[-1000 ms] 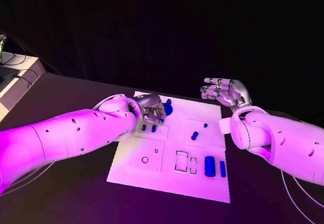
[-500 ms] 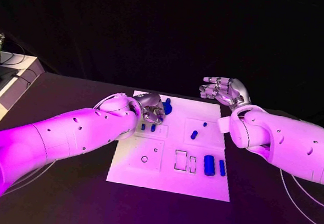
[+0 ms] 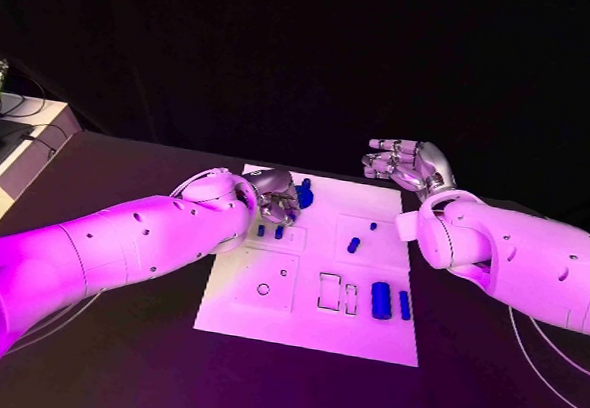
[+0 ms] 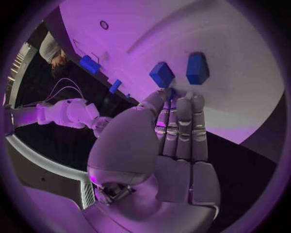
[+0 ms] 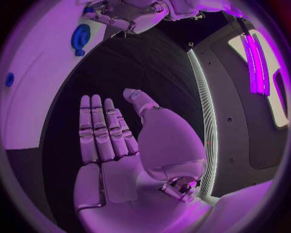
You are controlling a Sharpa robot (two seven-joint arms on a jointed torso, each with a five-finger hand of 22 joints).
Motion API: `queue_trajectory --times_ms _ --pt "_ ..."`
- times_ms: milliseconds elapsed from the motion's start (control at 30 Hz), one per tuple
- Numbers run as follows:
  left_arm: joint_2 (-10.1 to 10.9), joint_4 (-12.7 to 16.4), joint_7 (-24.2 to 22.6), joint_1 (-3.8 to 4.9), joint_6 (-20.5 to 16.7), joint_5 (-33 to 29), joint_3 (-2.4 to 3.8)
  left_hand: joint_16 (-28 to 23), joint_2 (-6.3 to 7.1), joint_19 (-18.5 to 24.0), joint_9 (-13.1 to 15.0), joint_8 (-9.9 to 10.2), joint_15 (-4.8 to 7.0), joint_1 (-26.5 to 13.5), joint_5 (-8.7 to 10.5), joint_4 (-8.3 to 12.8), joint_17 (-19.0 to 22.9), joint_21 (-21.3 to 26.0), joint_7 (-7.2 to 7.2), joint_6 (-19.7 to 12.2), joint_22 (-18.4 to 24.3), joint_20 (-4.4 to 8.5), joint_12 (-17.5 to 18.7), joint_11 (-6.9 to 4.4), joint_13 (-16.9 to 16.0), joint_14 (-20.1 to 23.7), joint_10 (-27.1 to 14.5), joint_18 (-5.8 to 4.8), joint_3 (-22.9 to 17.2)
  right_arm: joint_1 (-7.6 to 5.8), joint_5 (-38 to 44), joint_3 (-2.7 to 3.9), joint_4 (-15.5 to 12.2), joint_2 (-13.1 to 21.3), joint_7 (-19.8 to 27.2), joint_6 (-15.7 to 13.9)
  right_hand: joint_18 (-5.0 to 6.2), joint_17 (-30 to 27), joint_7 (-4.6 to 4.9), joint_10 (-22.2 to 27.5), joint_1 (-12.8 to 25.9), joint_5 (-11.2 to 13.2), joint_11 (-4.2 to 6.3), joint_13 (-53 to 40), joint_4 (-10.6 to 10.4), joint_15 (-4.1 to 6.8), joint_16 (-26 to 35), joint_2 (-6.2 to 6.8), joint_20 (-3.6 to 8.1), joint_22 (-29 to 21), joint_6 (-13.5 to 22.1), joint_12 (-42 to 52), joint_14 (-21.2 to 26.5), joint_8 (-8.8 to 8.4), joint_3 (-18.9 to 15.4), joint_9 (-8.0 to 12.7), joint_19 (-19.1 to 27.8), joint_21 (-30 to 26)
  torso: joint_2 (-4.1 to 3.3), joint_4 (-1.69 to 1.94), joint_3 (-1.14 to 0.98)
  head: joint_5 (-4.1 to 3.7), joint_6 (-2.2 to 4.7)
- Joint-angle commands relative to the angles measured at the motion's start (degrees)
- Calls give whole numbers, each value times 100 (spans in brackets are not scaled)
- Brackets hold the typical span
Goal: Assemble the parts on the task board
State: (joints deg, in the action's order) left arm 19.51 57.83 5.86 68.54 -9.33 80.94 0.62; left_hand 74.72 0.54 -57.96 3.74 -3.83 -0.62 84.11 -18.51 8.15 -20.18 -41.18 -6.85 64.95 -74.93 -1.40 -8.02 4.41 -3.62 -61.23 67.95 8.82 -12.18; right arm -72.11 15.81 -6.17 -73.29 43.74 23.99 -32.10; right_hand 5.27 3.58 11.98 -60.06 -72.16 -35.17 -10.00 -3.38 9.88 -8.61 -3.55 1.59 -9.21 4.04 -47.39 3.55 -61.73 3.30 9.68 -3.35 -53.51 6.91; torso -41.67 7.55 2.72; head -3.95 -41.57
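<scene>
Left hand low over the far-left corner of the task board, fingers straight and together, tips just beside two small blue parts; nothing clamped, probably lining up a pick. Right hand raised off the far-right edge, flat, fingers extended, empty, likely parked clear. Larger blue parts loose near the board's right side.
</scene>
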Motion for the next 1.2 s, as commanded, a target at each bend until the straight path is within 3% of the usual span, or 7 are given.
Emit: queue_trajectory --times_ms 33,333,533,967,1167,1200 --pt "-11 -11 -72 -10 -28 37 -7 -49 -33 42 1 31 22 -23 26 74 -19 -102 12 46 -118 41 110 -29 -3 -64 166 32 -118 -1 45 1 -11 -6 72 60 -90 -8 90 21 59 -30 22 9 -3 4 9 -14 -4 2 -39 -11 14 -10 27 0 26 -1 -3 -4 2 8 4" --pt "13 38 -280 -13 -337 -109 -5 -154 -10 23 4 29 39 -75 34 126 -139 -240 -14 97 -91 67 378 -32 -12 -217 361 48 -282 -1 45 1 -8 -13 75 60 -90 -8 90 21 59 -30 22 9 -3 4 9 -14 -4 2 -39 -11 14 -10 27 0 26 -1 -5 -6 3 8 13" --pt "143 232 -406 -14 -369 -393 14 -306 29 32 5 29 24 -100 26 106 -185 -248 -66 81 -80 21 440 0 -7 -272 352 105 -439 -1 45 1 -1 -12 76 63 -90 -8 90 21 59 -30 22 9 -3 4 9 -14 -4 2 -39 -11 14 -10 27 0 26 -1 6 -2 1 0 8" --pt "578 697 -503 -13 -200 -708 242 -361 50 17 5 28 27 -99 26 60 -243 -240 -72 105 -71 12 442 -5 -7 -312 372 115 -446 1 45 1 14 6 72 69 -90 -8 90 21 59 -30 22 9 -3 4 9 -14 -4 2 -39 -11 14 -10 27 0 26 -1 26 15 9 -6 9" --pt "783 843 -467 -13 -120 -727 289 -366 51 16 4 29 27 -102 24 50 -255 -237 -77 106 -70 11 443 -4 -7 -310 370 114 -440 7 45 1 23 17 72 71 -90 -8 90 21 59 -30 22 9 -3 4 9 -14 -4 2 -39 -11 14 -10 27 0 26 -1 55 37 46 -28 -6" --pt "809 855 -462 -13 -113 -724 292 -371 50 15 4 28 25 -98 25 47 -261 -235 -80 105 -69 11 443 -2 -8 -310 368 114 -439 10 45 1 24 18 71 72 -90 -8 90 21 59 -30 22 9 -3 4 9 -14 -4 2 -39 -11 14 -10 27 0 26 -1 48 33 42 -26 -4"
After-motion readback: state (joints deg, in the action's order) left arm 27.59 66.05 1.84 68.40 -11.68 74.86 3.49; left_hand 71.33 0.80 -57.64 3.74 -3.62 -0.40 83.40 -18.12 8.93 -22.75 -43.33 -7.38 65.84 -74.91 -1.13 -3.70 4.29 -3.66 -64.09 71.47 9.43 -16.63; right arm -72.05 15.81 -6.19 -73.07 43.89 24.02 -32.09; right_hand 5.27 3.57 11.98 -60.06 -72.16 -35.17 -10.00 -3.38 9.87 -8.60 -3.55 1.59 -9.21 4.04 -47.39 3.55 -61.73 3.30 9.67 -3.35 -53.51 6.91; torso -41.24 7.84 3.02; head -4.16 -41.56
